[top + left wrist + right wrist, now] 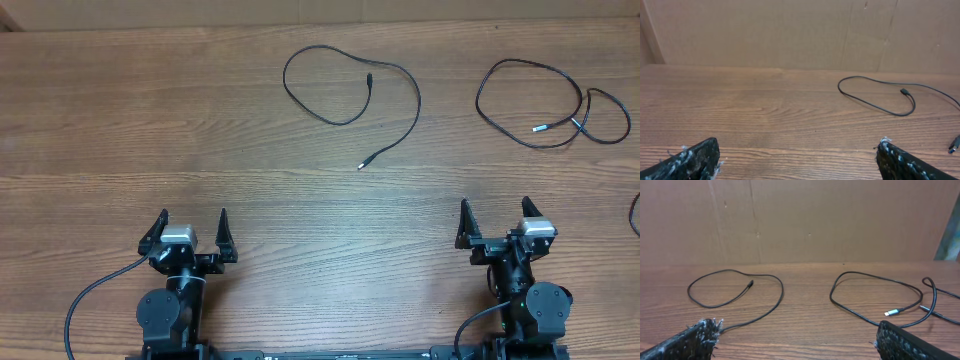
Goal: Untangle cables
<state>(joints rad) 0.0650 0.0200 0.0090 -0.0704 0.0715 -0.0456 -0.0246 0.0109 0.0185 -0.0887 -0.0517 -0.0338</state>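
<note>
My left gripper (192,214) sits at the near edge of the table (100,120), jaws spread wide with nothing between them. It is pulled well back from the work, which I take to be a parked pose that keeps the overhead view clear. Its wrist camera shows only bare wood straight ahead, so the arm has nothing in easy reach.

The left cable (417,100) is to the right and further out, around the middle of the table. It lies flat in one loose open loop. One plug is tucked inside the loop and the other trails toward me. I can't see it knotted or crossed with anything.

My right gripper (495,203) mirrors the left one at the near edge, with its jaws just as wide apart and empty. In its wrist view both cords lie ahead, so I judge this arm better placed for the next reach.

The right cable (480,98) is beyond it and a little to the right, well apart from the left cable. It makes a large loop and a smaller one beside it, and it crosses itself where the two loops meet, near a silvery plug. The two cords look separated already. In my judgement that self-crossing is the only tangle left.

A dark sliver (635,215) shows at the far right edge, too cropped to tell what it is.
</note>
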